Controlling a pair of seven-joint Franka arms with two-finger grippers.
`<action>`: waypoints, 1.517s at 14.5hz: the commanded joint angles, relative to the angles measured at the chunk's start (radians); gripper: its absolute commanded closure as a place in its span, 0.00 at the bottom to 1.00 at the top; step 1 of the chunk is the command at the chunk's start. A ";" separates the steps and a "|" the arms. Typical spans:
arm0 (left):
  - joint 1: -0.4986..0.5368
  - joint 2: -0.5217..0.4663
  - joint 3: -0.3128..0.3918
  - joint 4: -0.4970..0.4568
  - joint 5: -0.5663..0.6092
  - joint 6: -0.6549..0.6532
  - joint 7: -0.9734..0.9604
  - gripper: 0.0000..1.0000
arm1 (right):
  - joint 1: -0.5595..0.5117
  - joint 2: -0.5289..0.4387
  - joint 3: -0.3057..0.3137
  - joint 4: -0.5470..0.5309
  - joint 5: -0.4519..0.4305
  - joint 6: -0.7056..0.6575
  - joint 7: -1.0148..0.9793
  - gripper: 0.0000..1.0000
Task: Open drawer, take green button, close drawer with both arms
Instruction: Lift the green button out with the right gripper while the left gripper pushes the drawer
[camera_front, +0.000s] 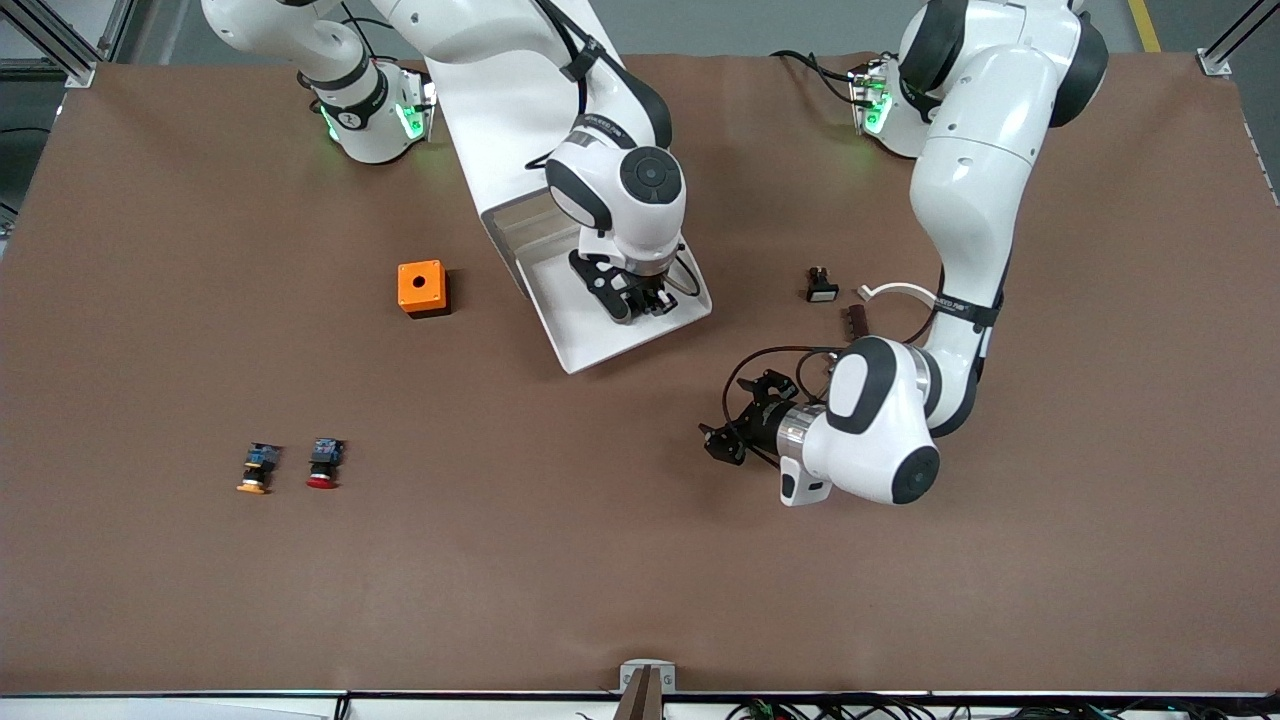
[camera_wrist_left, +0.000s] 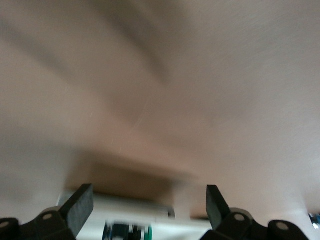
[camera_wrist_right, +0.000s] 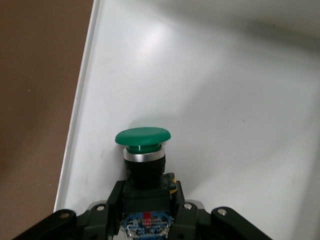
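Note:
The drawer (camera_front: 590, 335) is pulled out of the white cabinet (camera_front: 490, 130) and lies open. My right gripper (camera_front: 640, 300) is inside it, shut on the black-and-blue body of the green-capped button (camera_wrist_right: 143, 137). The cap points away from the fingers (camera_wrist_right: 112, 200) over the drawer's white floor (camera_wrist_right: 225, 100). In the front view the gripper hides the button. My left gripper (camera_front: 722, 440) is open and empty, low over bare table nearer the front camera than the drawer. Its fingers (camera_wrist_left: 80, 202) stand wide apart in the left wrist view.
An orange box with a round hole (camera_front: 423, 288) stands beside the drawer toward the right arm's end. A yellow-capped button (camera_front: 256, 469) and a red-capped button (camera_front: 323, 464) lie nearer the front camera. A small black-and-white part (camera_front: 821, 285) and a brown piece (camera_front: 857, 319) lie by the left arm.

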 joint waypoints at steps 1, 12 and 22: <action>-0.048 -0.029 0.018 -0.024 0.114 0.081 0.029 0.01 | 0.012 0.021 -0.008 0.038 -0.011 -0.002 0.009 0.97; -0.140 -0.054 0.015 -0.048 0.391 0.223 0.010 0.01 | -0.210 -0.016 -0.006 0.204 0.022 -0.145 -0.475 1.00; -0.224 -0.055 0.013 -0.091 0.532 0.227 -0.078 0.01 | -0.598 -0.054 -0.011 0.004 0.014 -0.055 -1.223 1.00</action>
